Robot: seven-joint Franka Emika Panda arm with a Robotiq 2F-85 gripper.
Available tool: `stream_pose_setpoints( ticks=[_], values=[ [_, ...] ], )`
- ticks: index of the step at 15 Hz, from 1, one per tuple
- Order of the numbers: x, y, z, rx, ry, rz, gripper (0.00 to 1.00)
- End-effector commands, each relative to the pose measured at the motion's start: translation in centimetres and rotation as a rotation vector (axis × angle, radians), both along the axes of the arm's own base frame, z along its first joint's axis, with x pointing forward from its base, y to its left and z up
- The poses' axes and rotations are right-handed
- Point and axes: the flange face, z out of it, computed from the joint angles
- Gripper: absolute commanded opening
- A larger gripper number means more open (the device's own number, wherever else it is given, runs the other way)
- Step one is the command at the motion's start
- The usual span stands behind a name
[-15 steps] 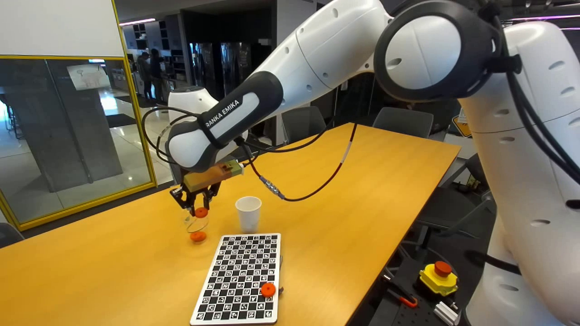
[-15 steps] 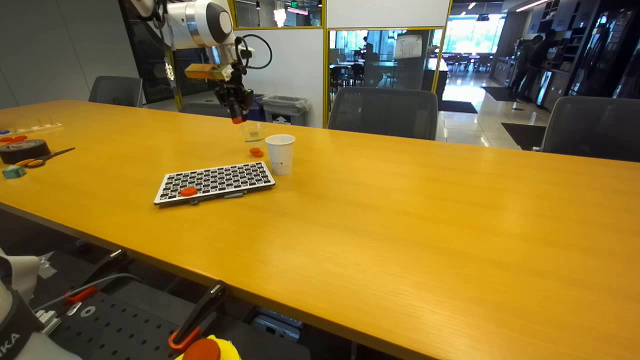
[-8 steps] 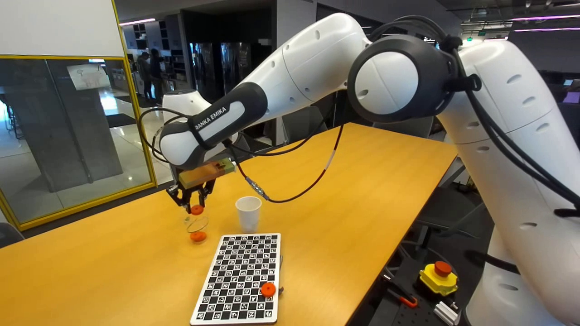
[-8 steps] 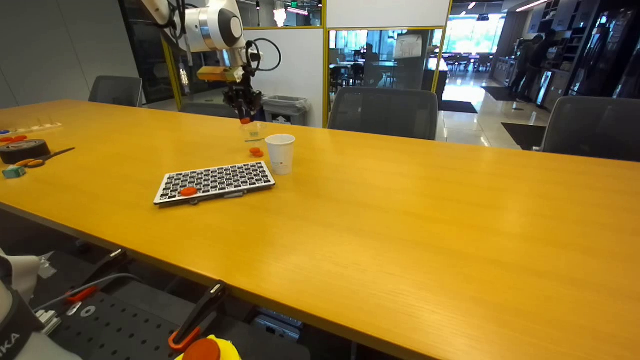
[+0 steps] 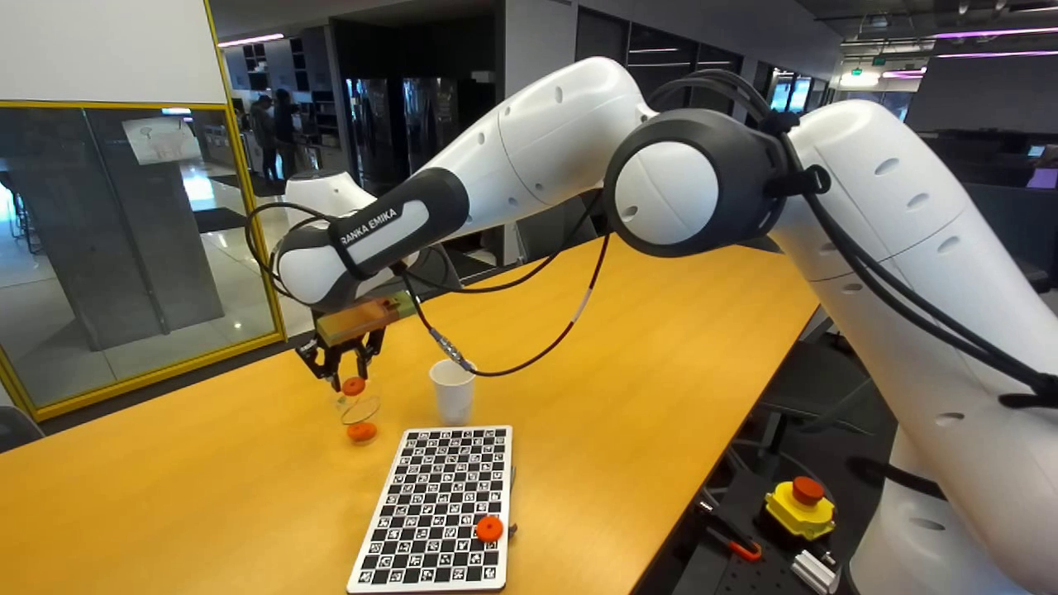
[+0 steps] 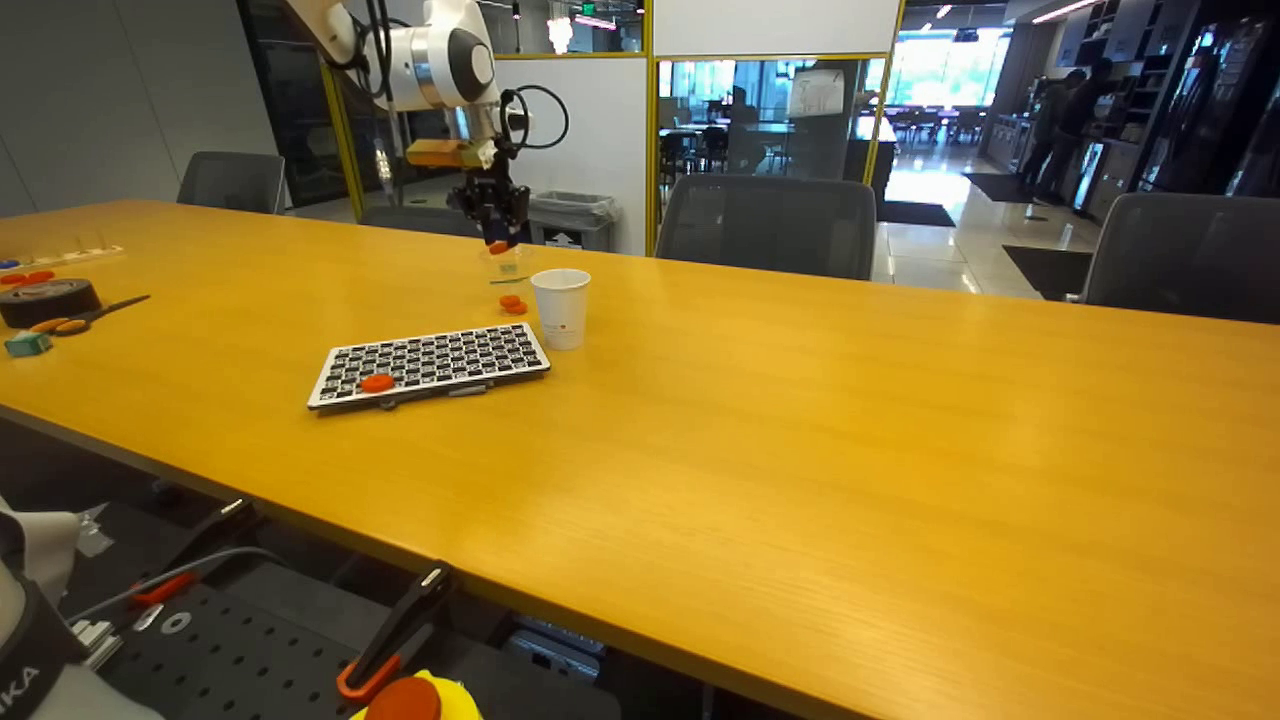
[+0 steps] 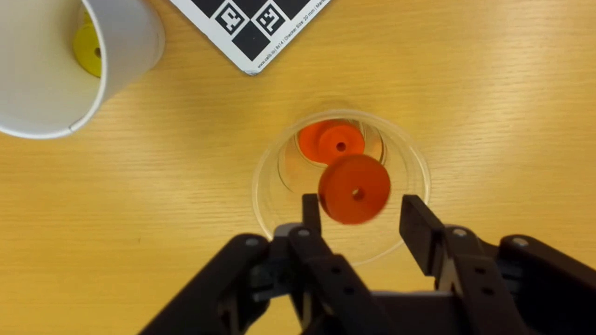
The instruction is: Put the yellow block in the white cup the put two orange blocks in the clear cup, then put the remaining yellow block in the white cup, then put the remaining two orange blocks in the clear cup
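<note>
In the wrist view, the tool (image 7: 361, 209) is released, an orange block (image 7: 349, 179) loose between its fingers over the clear cup (image 7: 274, 186), which holds two orange blocks (image 7: 330, 136). In an exterior view, the white cup (image 5: 454, 403) stands right of the clear cup; in front, a board (image 5: 438, 487) bears a fourth orange block (image 5: 489, 530).

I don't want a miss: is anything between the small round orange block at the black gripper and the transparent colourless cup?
Nothing visible. In the wrist view, the orange block at the open gripper shows within the rim of the clear cup; two more orange blocks lie low inside, out of the way.
</note>
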Motion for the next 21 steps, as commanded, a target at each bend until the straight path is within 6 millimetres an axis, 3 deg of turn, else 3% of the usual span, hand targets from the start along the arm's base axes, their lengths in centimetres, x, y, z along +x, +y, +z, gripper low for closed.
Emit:
stream_pose_setpoints(
  ticks=[1, 3, 4, 9, 21],
  values=[
    [1.1, 0.1, 0.4, 0.023, 0.018, 0.008, 0.81],
    [0.9, 0.1, 0.5, 0.026, 0.024, 0.008, 0.96],
    [0.8, 0.1, 0.6, 0.028, 0.027, 0.007, 0.99],
    [-2.3, -0.4, 1.0, 0.037, 0.06, -0.014, 1.0],
    [-15.9, -3.1, -2.2, 0.045, 0.179, -0.086, 1.0]
  ],
)
